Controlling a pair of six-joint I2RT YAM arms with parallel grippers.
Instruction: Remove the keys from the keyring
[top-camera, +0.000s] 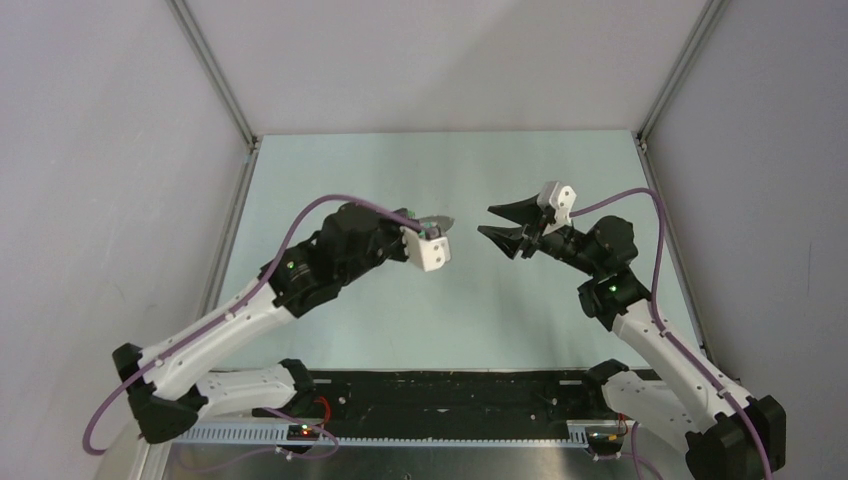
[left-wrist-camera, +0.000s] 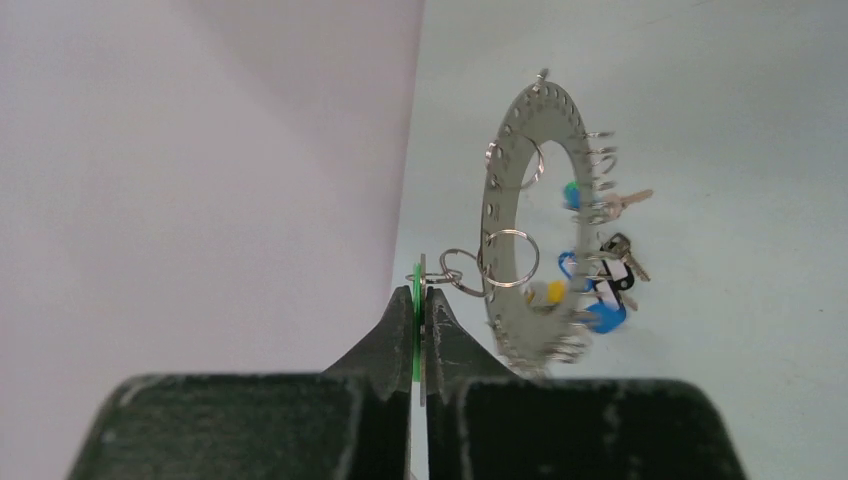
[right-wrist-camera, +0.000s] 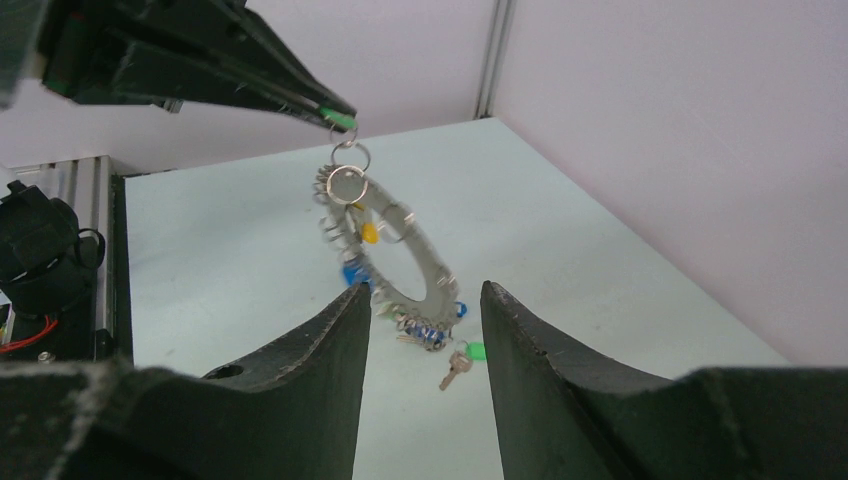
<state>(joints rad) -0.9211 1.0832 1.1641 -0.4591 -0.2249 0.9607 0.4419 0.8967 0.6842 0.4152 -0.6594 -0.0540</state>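
Note:
My left gripper (left-wrist-camera: 421, 292) is shut on a green-tagged key (left-wrist-camera: 415, 312), edge-on between the tips. Small split rings link that key to the keyring (left-wrist-camera: 550, 110), a grey perforated ring dangling in the air below it, slightly blurred. Several keys (left-wrist-camera: 603, 300) with blue and yellow tags hang off its rim. In the right wrist view the keyring (right-wrist-camera: 435, 283) hangs slantwise from the left gripper's tip (right-wrist-camera: 340, 118), just beyond my right gripper (right-wrist-camera: 420, 300). The right gripper is open with nothing between its fingers. From above, the left gripper (top-camera: 440, 222) and right gripper (top-camera: 487, 221) face each other over mid-table.
One key with a green tag (right-wrist-camera: 455, 366) hangs from the ring over the pale green table. White walls and an aluminium frame post (right-wrist-camera: 497, 58) close off the far side. The left arm's base (right-wrist-camera: 40, 260) sits at the left.

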